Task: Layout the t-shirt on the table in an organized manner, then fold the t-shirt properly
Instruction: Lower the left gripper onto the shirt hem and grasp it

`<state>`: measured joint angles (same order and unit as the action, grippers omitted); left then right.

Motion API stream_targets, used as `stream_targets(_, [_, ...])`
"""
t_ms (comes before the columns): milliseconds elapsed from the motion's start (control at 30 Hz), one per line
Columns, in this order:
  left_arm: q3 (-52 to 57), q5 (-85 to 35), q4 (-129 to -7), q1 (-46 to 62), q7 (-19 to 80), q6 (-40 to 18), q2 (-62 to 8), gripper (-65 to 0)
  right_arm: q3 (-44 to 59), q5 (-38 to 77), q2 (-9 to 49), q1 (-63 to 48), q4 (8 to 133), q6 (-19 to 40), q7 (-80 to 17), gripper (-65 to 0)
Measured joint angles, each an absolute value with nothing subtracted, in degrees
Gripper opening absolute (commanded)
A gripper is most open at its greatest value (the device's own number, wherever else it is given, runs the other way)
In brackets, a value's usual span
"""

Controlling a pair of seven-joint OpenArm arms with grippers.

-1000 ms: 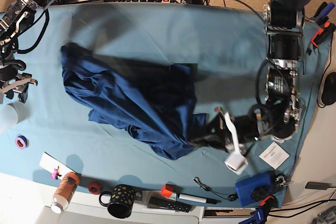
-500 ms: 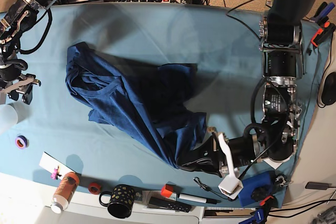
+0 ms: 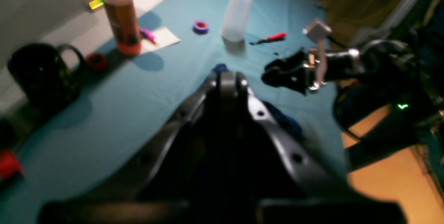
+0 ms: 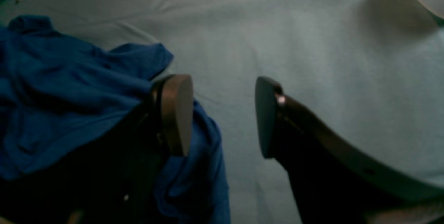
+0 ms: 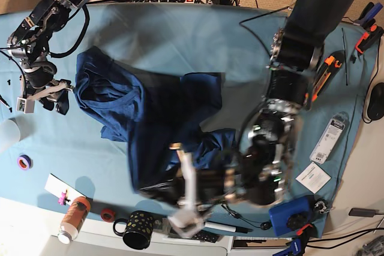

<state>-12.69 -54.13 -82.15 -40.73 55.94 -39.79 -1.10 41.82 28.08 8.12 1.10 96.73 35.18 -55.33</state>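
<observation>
Layout step: left gripper (image 5: 157,189) pinched on t-shirt (image 5: 150,118) hem at 6 o'clock; right gripper (image 4: 223,116) gaping, empty; next, grab 9 o'clock edge, spread flat

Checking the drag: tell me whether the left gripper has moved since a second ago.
Yes. In the base view the left gripper, shut on the t-shirt, has swept leftward along the table's near edge, toward the black mug.

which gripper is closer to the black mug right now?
Left. The left gripper, shut on the t-shirt, sits close to the black mug in the base view. The right gripper is open at the shirt's left edge.
</observation>
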Motion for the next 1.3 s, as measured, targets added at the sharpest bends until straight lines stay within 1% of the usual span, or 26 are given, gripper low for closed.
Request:
stream_targets(100, [-16.97, -45.91, -82.15, -43.7, 51.29, -39.97, 0.38, -65.0, 41.82, 28.4, 8.1, 1.1, 96.73, 35.66, -56.16, -35.9])
stream_targets(133, [-18.2, -43.35, -82.26, -44.71, 49.98, -39.07, 0.47, -65.0, 41.82, 28.4, 8.12, 1.1, 96.73, 36.18, -56.77, -35.9])
stream_targets(233, [-20.43, -33.32, -81.95, -47.97, 46.61, -31.83, 0.47, -65.0, 41.82, 28.53, 8.1, 0.95, 96.73, 36.73, -56.95, -35.9])
stream_targets(333, [-20.88, -29.1, -80.84, -51.29, 45.21, -27.2, 0.49, -65.0, 41.82, 28.58, 8.1, 0.91, 96.73, 36.75, -56.95, -35.9])
stream_targets(400, [-20.91, -27.73, -79.7, -53.84, 44.45, -25.3, 0.47, -65.0, 41.82, 28.6, 8.1, 0.95, 96.73, 36.73, -56.97, -35.9])
stream_targets(533, [-20.88, -27.24, -76.18, -58.33, 43.81, -23.94, 0.64, -65.0, 41.82, 29.45, 8.1, 0.93, 96.73, 36.75, -56.97, -35.9])
stream_targets(700, [-20.88, -27.29, -70.98, -61.91, 42.3, -23.51, 1.39, -65.0, 41.82, 29.47, 8.1, 0.93, 96.73, 36.75, -56.97, -35.9])
stream_targets(833, [-20.86, -27.18, -66.43, -62.83, 41.91, -23.11, 3.2, -65.0, 41.82, 30.15, 8.05, 0.95, 96.73, 37.15, -57.06, -35.9])
stream_targets(933, [-20.88, -27.22, -64.18, -62.78, 41.91, -23.11, 5.08, -65.0, 41.87, 31.44, 6.92, 0.93, 96.73, 39.05, -57.23, -35.9])
stream_targets(1067, [-20.93, -27.07, -62.17, -62.81, 41.6, -23.09, 7.57, -65.0, 41.8, 33.08, 3.84, 0.95, 96.73, 39.13, -58.46, -35.9])
stream_targets(1100, [-21.06, -27.59, -61.71, -62.89, 41.41, -23.83, 7.6, -65.0, 41.63, 33.1, 3.29, 0.91, 96.73, 39.13, -58.41, -35.9])
stream_targets(1133, [-21.34, -27.38, -61.39, -62.94, 40.34, -23.49, 7.57, -65.0, 41.17, 32.93, 2.81, 0.82, 96.73, 39.09, -58.48, -35.9])
stream_targets(1200, [-22.55, -26.74, -60.88, -62.92, 37.98, -20.34, 7.57, -65.0, 39.75, 32.93, 1.98, 0.43, 96.73, 39.07, -58.41, -35.9])
stream_targets(1300, [-24.34, -24.14, -60.88, -62.96, 33.82, -18.0, 7.57, -65.0, 35.53, 32.93, 1.69, -0.69, 96.03, 39.24, -58.43, -35.9])
